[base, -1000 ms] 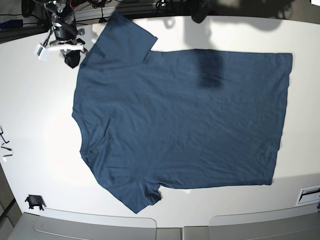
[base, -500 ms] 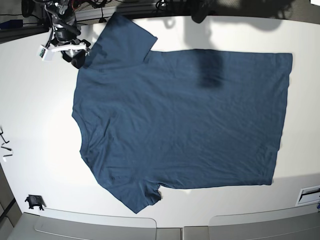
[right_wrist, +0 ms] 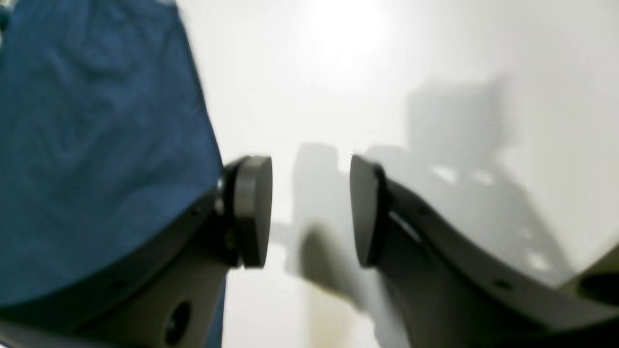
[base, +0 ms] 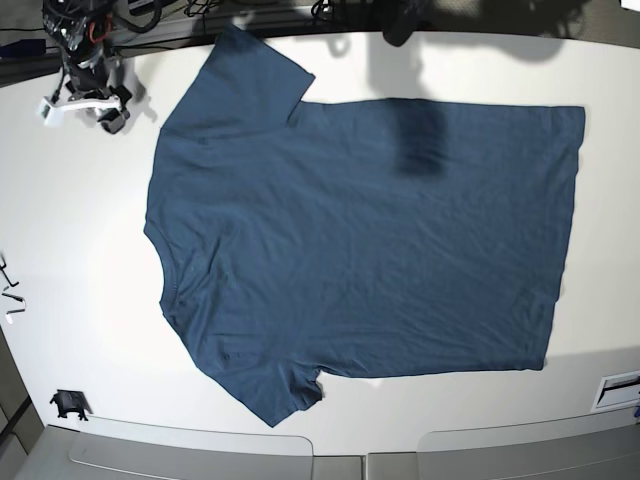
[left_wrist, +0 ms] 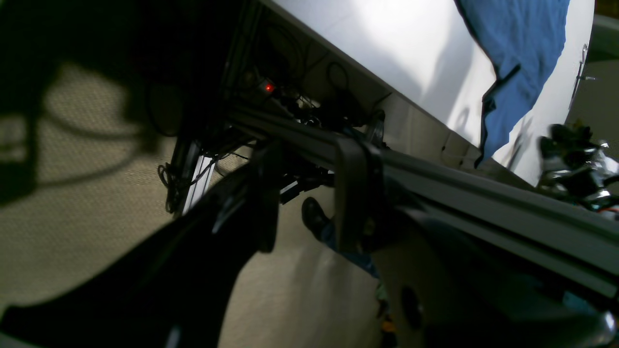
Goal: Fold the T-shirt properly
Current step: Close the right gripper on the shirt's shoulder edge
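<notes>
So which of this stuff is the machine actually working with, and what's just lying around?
In use:
- dark navy-blue short-sleeved cotton T-shirt, spread flat
- right gripper, open
- left gripper, open

Lying about:
- small black clip near the white table edge

One dark navy-blue short-sleeved cotton T-shirt [base: 360,250] lies on one white flat surface [base: 80,250], and it is the only cloth item there. It has two short sleeves and one round collar.

One robot gripper [base: 88,90] shows in the base view. The right wrist view shows that gripper [right_wrist: 311,212] with two grey round-padded fingers [right_wrist: 251,212], the T-shirt's blue cloth [right_wrist: 96,145] beside the near one and bare surface [right_wrist: 387,72] beyond the gap. The left wrist view shows the other gripper [left_wrist: 302,198], also with two dark fingers [left_wrist: 350,193].

One small black clip-like object [base: 68,404] sits on the surface's edge.
</notes>
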`<state>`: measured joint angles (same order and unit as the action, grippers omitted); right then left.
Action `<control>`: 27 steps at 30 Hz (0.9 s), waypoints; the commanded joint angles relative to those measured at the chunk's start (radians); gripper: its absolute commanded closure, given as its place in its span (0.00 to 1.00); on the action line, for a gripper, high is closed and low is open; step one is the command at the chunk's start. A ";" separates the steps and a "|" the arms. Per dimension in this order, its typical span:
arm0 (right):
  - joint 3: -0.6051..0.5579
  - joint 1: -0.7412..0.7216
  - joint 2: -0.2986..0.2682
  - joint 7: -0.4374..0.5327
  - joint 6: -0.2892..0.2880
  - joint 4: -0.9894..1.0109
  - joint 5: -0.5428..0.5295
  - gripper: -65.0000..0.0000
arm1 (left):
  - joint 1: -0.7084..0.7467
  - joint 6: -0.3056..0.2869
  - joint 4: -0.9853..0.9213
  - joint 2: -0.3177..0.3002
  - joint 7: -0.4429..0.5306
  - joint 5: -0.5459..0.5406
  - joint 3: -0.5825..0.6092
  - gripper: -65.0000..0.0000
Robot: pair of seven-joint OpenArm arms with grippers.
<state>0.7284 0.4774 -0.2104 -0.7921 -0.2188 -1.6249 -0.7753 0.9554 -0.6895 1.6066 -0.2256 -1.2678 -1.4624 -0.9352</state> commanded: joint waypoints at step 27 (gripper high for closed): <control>-0.135 -0.133 -0.014 -0.163 -0.108 0.183 -0.088 0.64 | -0.011 -0.009 0.011 -0.008 0.004 -0.021 -0.011 0.73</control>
<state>0.5934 0.3378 -0.2184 -0.9180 -0.3378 -1.4380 -0.8940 0.9249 -0.6895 1.6066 -0.2245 -1.2644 -1.4624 -0.9352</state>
